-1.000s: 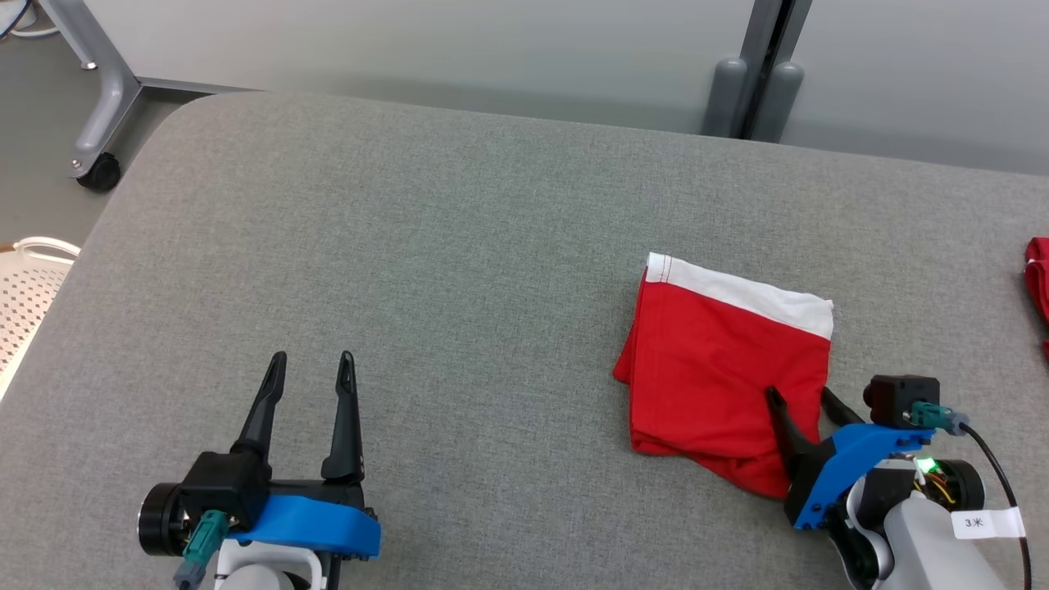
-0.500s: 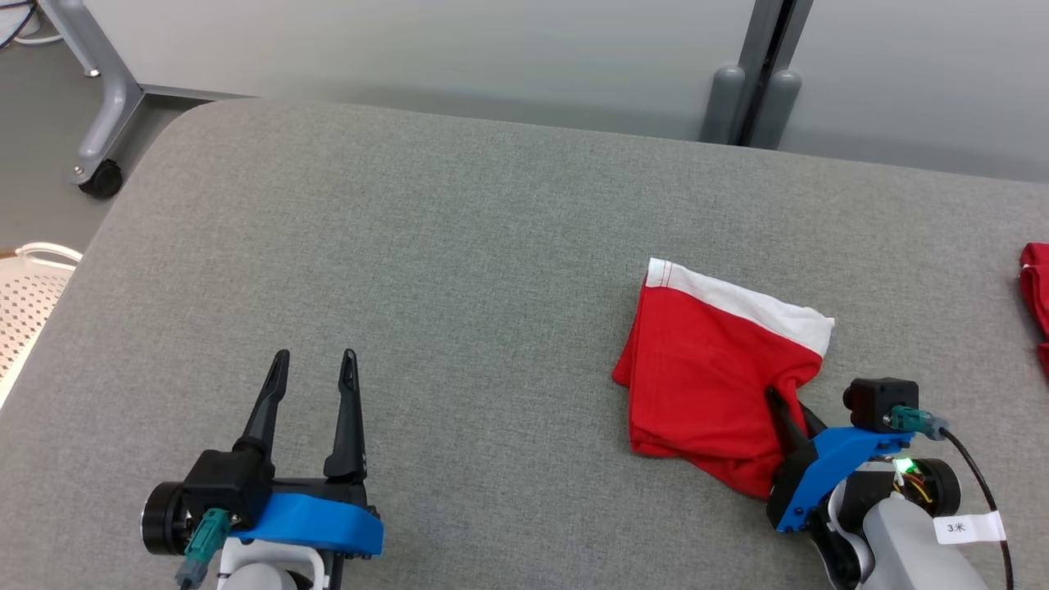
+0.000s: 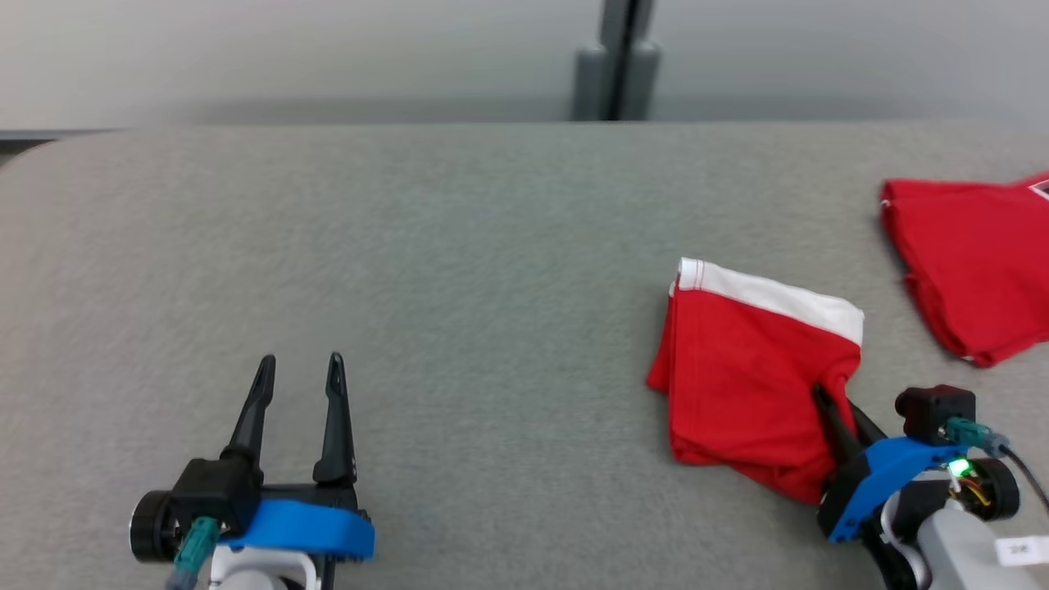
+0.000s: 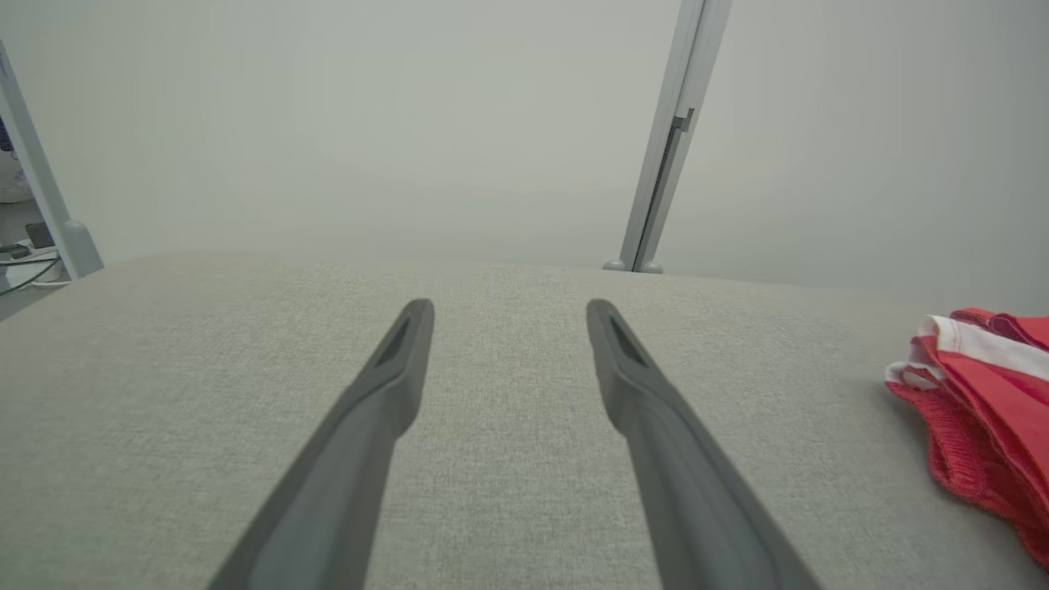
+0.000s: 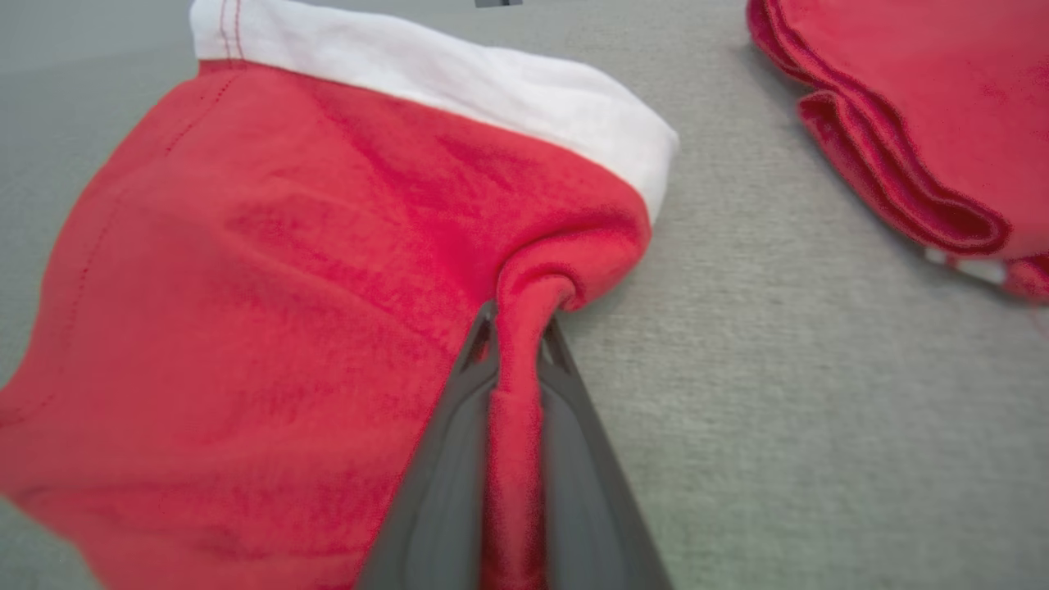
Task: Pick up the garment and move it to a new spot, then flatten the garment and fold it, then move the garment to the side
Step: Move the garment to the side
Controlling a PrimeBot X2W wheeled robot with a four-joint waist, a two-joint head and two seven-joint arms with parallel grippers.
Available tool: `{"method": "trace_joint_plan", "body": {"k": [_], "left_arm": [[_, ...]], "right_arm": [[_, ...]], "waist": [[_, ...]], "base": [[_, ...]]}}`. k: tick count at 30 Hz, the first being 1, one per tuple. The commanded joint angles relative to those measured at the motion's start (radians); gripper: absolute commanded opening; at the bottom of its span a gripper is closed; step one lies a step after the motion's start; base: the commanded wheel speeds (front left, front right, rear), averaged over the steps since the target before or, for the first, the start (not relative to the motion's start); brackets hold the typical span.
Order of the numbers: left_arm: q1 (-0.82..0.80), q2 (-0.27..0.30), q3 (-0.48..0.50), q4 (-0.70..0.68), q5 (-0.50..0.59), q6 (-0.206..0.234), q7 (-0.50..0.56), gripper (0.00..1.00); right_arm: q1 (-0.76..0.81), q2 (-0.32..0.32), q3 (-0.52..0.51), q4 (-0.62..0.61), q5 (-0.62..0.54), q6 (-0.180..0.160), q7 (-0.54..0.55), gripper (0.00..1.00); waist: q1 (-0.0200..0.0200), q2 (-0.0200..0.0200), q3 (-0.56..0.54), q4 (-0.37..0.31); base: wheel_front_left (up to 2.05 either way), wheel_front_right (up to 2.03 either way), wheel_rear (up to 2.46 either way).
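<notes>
Grey tabletop stretches wide left of garment.

head: high, downward | left wrist: low, level | right wrist: close | shared: garment

grippers: my left gripper and right gripper each carry two long, skinny dark fingers
brackets: bright blue curved plate behind each
plugs: teal connector on both wrists, black cable off the right
right wrist: tiny green light, white label I can't read
</notes>
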Motion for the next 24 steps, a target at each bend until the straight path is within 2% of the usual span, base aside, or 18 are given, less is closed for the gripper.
{"method": "trace_joint_plan", "body": {"k": [1,8,13,17,24], "left_arm": [[-0.013,0.009,0.003,-0.004,0.009,-0.001,-0.003,1.0],[-0.05,0.016,-0.001,-0.008,0.019,-0.005,-0.003,1.0],[-0.084,0.022,-0.008,0.0,0.023,-0.01,-0.003,1.0],[-0.097,0.024,-0.012,0.007,0.025,-0.012,-0.003,1.0],[-0.099,0.024,-0.008,0.003,0.019,-0.004,-0.003,1.0]], "right_arm": [[0.022,-0.026,0.003,-0.027,0.016,0.0,0.003,0.0],[0.067,-0.069,-0.023,-0.075,0.037,0.0,0.011,0.0],[0.082,-0.09,-0.036,-0.109,0.031,0.0,0.018,0.0],[0.055,-0.098,-0.022,-0.139,0.017,0.0,0.02,0.0],[-0.04,-0.159,0.038,-0.209,-0.049,0.0,0.041,0.0]], "waist": [[0.0,-0.0001,-0.014,-0.07],[0.0,-0.0001,0.003,-0.196],[0.0,-0.0001,0.018,-0.251],[0.0,-0.0001,0.025,-0.262],[0.0,-0.0001,0.045,-0.226]], "base": [[0.0,0.0,0.0],[0.0,0.0,0.0],[0.0,0.0,0.0],[0.0,0.0,0.0],[0.0,0.0,0.0]]}}
